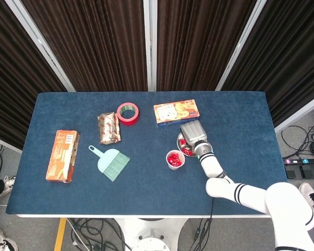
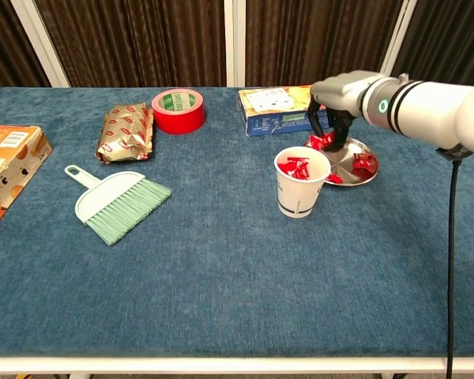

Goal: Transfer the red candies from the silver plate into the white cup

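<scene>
Right hand (image 2: 337, 106) poised above the far-left part of the silver plate (image 2: 363, 175), its dark fingers (image 2: 335, 126) pointing down toward the red candies (image 2: 364, 164) there; whether the fingers pinch a candy cannot be told from either view; in the head view the same hand (image 1: 192, 132) covers most of the plate (image 1: 179, 141). White cup (image 2: 302, 182) upright just beside the plate on its left, already holding several red candies; seen from above, the cup (image 1: 175, 159) lies below and to the left of the plate. Loose candies lie on the plate at its right rim and at its near edge. Elsewhere on the blue table (image 2: 221, 260): a printed box (image 2: 276, 108) behind the plate; a red tape roll (image 2: 178, 110); a foil snack packet (image 2: 126, 131); a mint hand brush (image 2: 114, 202); an orange carton (image 2: 6, 170) at the far left edge.
</scene>
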Controlling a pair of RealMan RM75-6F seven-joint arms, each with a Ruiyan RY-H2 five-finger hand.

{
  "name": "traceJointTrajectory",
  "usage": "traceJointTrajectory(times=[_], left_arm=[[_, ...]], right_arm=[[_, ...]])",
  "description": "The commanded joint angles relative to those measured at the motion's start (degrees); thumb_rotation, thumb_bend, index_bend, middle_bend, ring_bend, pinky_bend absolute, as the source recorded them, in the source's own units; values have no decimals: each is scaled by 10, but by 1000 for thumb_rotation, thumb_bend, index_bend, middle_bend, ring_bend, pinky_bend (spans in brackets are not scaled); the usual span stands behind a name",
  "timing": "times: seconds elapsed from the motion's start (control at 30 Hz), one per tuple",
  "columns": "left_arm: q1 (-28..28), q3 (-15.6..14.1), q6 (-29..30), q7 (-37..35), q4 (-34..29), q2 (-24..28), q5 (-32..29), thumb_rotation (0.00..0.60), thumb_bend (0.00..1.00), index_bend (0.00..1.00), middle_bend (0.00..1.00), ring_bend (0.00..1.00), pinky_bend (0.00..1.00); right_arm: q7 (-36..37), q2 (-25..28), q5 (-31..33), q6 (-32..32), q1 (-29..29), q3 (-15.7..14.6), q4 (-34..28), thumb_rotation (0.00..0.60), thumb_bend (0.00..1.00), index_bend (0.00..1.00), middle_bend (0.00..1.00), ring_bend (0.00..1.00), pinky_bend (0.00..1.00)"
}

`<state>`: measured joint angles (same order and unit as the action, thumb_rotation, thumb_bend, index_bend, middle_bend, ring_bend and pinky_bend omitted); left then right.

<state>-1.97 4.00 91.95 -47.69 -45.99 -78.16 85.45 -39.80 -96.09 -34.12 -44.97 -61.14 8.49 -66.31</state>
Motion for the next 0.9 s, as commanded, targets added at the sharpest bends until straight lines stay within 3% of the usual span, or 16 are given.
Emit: traceJointTrajectory(times=[0.03, 0.2, 0.4, 0.7, 0.9], left_arm=[[0, 0, 3, 4, -4, 1, 1, 600, 102, 146, 164, 58, 188], [1, 1, 8, 14, -16, 7, 3, 600, 103, 146, 164, 58, 188], [2, 1, 11, 27, -32, 12, 5, 600, 102, 146, 164, 58, 187], [0, 2, 11, 32, -41, 15, 1, 599, 103, 147, 164, 58, 188], [-1, 3, 9, 27, -36, 15, -2, 600, 103, 147, 164, 58, 188]], right_arm=[[4, 61, -51, -71, 17, 12, -110, 600, 201, 599, 1000, 1000, 1000], [2, 105, -98, -120, 32, 13, -213, 600, 202, 599, 1000, 1000, 1000], [-3, 125, -132, -138, 47, -6, -278, 600, 201, 599, 1000, 1000, 1000], [-3, 109, -137, -119, 48, -19, -273, 600, 193, 598, 1000, 1000, 1000], [2, 106, -139, -99, 43, -18, -262, 600, 63, 540, 1000, 1000, 1000]])
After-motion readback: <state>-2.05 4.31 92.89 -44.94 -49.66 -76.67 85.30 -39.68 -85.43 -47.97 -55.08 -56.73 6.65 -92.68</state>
